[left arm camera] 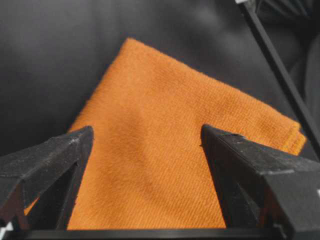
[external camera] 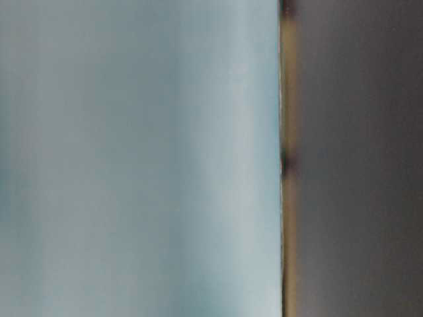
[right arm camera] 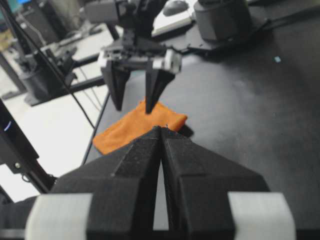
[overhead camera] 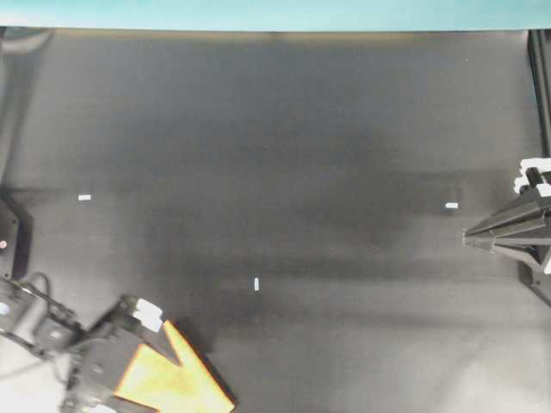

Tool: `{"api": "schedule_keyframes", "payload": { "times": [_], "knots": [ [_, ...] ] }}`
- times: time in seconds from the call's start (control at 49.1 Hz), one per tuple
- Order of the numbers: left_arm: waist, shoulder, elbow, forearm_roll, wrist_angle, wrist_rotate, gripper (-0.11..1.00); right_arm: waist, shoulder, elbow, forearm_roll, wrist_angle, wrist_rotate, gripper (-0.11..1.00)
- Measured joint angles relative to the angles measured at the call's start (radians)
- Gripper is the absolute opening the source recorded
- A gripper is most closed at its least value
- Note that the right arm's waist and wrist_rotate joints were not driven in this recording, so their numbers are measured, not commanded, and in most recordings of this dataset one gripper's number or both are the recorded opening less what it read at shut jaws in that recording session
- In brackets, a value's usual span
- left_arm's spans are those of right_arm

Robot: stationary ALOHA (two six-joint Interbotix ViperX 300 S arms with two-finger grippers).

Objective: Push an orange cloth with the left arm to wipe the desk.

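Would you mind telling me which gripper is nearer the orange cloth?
Left. The left gripper hangs directly over the orange cloth, jaws open; the right gripper sits far across the desk.

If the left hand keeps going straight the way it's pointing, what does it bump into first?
Most likely the orange cloth. The left hand is open and points down at it, one finger over each side. Under the cloth is the black desk. How much gap is left is hard to judge.

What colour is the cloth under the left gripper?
Orange: the orange cloth has a fine woven texture, clearest in the left wrist view.
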Motion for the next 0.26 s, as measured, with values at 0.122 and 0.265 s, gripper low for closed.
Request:
{"api": "schedule_keyframes", "payload": {
  "times": [0.122, 0.265],
  "knots": [
    [0.008, -0.051, 0.009, 0.002, 0.037, 0.003, 0.84, 0.000, -0.002, 0.006, -0.002, 0.000, -0.002, 0.00],
    [0.008, -0.066, 0.020, 0.002, 0.044, 0.006, 0.84, 0.000, 0.000, 0.020, -0.002, 0.002, -0.002, 0.00]
  ]
}}
